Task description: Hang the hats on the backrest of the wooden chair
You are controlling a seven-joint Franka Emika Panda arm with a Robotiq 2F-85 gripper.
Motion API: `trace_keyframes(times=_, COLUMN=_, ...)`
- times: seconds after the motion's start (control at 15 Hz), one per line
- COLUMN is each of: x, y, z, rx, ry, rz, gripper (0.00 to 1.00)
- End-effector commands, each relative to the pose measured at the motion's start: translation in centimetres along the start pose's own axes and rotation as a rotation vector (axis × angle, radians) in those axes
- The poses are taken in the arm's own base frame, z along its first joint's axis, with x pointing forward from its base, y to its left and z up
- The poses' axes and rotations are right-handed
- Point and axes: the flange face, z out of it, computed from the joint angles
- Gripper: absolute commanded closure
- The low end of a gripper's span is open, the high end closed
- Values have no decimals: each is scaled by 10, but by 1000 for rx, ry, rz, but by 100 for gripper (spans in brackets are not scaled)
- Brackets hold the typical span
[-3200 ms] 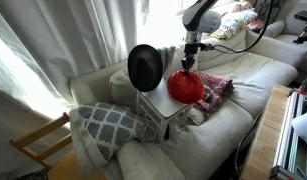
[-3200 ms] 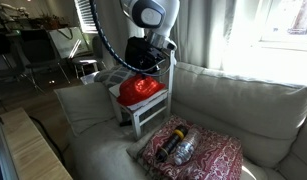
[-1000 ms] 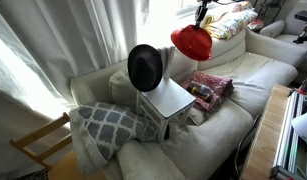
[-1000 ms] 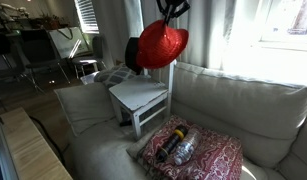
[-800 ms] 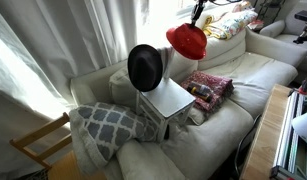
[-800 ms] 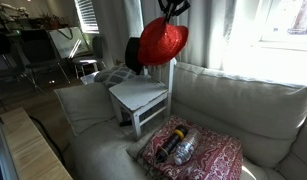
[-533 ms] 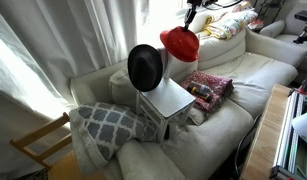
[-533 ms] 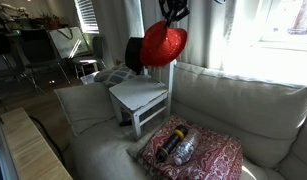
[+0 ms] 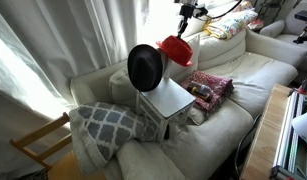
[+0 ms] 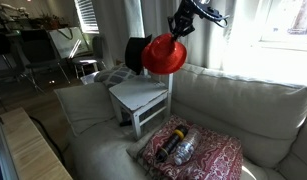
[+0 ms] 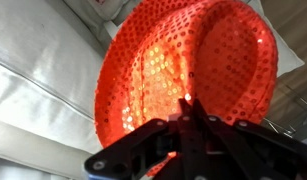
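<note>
Red sequinned hat point(image 11: 183, 70) hangs in the air, its crown pinched in the clenched tool point(image 10: 180, 28). It sits beside the black hat point(image 9: 145, 67) hung on the backrest point(image 10: 171, 88) of the pale wooden chair point(image 9: 169, 99), which stands on a cream sofa point(image 9: 248, 75).

The sofa point(image 9: 248, 75) is looked down on from high and well back in an exterior view; in an exterior view the sofa point(image 10: 228, 100) is seen lower, nearer, along its length. The wooden chair point(image 9: 168, 98) is shared by both (wrist view held close against the red hat point(image 11: 183, 70)).
</note>
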Motion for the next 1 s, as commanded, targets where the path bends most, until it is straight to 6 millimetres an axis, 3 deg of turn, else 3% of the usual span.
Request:
trace_keyframes(times=0.0, x=9, y=22, z=12, rx=-6, ry=-3, rz=-12, gripper=99)
trace_keyframes(times=0.07, x=10, y=26, z=15, rx=-10, ry=-8, rz=-14, gripper=99)
trace_keyframes(times=0.2, x=10, y=30, z=19, rx=-16, ry=-19, rz=-15, gripper=68)
trace_keyframes(times=0.6, x=11, y=34, z=15, rx=-35, ry=-68, rz=-41, gripper=24)
trace_keyframes(times=0.8, x=14, y=32, z=-4, rx=-83, ry=-69, rz=-18, gripper=2)
trace_keyframes(times=0.93, x=19, y=27, z=-27, rx=-125, ry=-53, rz=8, gripper=0)
